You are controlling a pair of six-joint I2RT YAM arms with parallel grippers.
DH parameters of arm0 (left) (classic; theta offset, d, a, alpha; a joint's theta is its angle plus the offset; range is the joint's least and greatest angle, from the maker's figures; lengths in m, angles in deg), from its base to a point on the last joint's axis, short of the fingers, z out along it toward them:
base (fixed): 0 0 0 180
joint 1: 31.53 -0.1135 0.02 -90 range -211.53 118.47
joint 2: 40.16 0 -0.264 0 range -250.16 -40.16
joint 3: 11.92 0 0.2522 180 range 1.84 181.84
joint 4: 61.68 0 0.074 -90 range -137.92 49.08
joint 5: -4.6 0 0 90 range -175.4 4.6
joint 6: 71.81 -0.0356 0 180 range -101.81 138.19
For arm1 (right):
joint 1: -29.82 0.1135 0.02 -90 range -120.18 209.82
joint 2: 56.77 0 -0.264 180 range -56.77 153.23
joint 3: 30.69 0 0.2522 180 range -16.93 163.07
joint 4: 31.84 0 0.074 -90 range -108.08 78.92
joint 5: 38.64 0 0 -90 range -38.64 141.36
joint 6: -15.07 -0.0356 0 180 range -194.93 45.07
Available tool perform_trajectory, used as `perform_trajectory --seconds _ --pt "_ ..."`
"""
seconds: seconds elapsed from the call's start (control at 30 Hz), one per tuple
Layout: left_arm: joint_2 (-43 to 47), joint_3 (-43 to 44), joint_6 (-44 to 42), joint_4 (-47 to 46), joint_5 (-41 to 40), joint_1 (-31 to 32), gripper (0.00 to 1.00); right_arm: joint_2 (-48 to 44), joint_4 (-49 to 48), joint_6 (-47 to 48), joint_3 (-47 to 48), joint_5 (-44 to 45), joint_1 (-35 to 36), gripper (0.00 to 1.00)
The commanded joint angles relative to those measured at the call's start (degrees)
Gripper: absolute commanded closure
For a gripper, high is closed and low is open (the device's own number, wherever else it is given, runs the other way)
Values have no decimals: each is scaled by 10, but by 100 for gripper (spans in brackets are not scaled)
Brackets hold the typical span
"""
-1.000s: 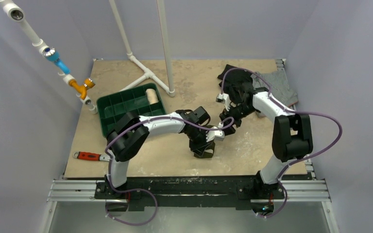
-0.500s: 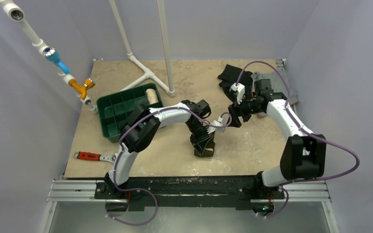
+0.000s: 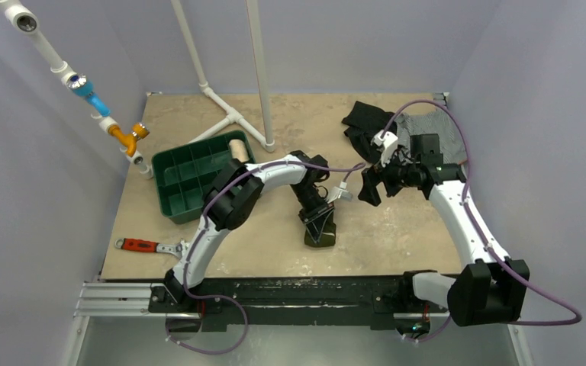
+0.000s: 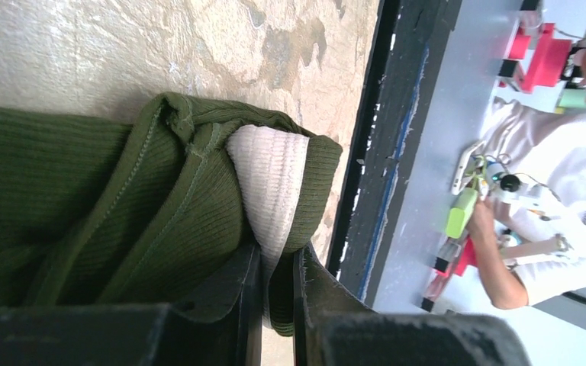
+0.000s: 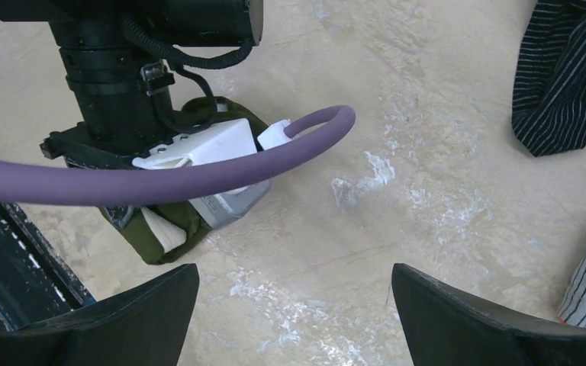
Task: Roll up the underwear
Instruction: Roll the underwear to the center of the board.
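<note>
Green underwear lies half rolled at six o'clock on the counter, pinched by the left claw. Beside it the right claw is spread wide and empty. If the pinch slips, the roll may spring open.

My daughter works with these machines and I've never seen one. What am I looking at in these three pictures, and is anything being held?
These are two robot arms bolted at the near edge of a tan table, each ending in a two-finger gripper. The wide picture comes from a fixed camera above and behind them; the other two come from cameras on the wrists. The left gripper is pinched shut on the dark olive-green cloth underwear with a cream waistband, which lies bunched on the table. The right gripper hangs open and empty. Also lying there: a green compartment tray, a red-handled wrench, a black garment and a grey striped garment.
</note>
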Motion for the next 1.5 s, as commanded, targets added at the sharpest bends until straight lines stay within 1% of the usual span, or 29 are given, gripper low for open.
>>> perform_trajectory --seconds 0.0,0.1,0.17,0.23,0.33,0.4,0.5,0.57,0.67,0.77,0.93,1.07,1.23,1.47 --pt "-59 26 -9 29 -44 1 100 -30 -18 -42 -18 28 1 1" --pt "-71 34 -6 35 -26 -3 100 -26 12 -31 -19 -30 1 1" --pt "-76 35 -6 36 -21 -5 100 -9 56 18 -6 -57 1 2" --pt "-78 34 -7 37 -16 -9 100 -6 75 45 -4 -65 1 3" --pt "-81 32 -12 41 1 -16 100 -32 61 73 -19 -62 2 4" --pt "-86 35 -13 45 11 -21 100 -50 53 90 -24 -62 4 1" --pt "-100 54 -20 66 27 -30 100 -73 26 92 -38 -51 24 1" --pt "-109 68 -26 84 42 -37 100 -82 5 91 -50 -22 60 1" --pt "-120 87 -34 106 56 -47 100 -90 -41 82 -77 45 138 2" --pt "-127 97 -35 118 59 -53 100 -86 -74 86 -99 81 198 4" --pt "-131 98 -36 124 62 -57 100 -60 -109 97 -126 139 296 9" --pt "-133 101 -40 125 63 -57 100 -20 -126 108 -140 186 380 14" --pt "-138 107 -49 138 64 -57 100 34 -154 125 -142 229 437 17" --pt "-142 109 -49 142 69 -56 100 90 -181 140 -140 261 476 21"
